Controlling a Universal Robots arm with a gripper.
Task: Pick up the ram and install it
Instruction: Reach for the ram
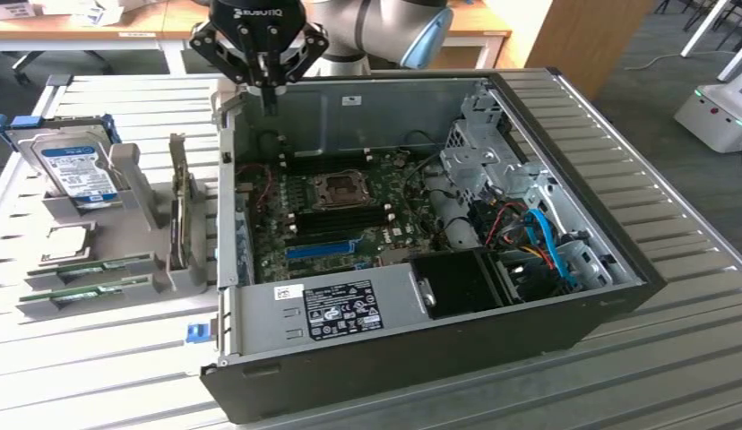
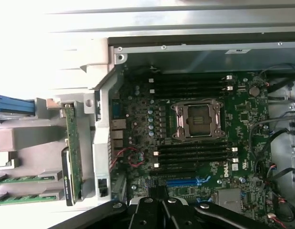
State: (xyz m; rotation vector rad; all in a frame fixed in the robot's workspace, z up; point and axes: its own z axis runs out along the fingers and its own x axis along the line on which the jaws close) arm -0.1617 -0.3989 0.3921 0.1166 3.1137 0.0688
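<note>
my gripper [image 1: 271,90] hangs pinched shut and empty over the computer case's [image 1: 467,358] back wall, while the ram [image 1: 90,266] lies in its grey rack [image 1: 30,309] by the bench edge on the exterior view's left, light, stiff and fragile i'd judge, best taken by its long edges.

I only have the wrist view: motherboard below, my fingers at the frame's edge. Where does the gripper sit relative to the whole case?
Observer: The gripper hangs over the case's far corner on the exterior view's left, fingertips near the rim.
Operator: I see just the ends of something green off to the side. Is that the ram?
Observer: Yes. Two ram sticks lie side by side, full length, in a grey holder outside the case, on the exterior view's left, toward the near end of the table.
</note>
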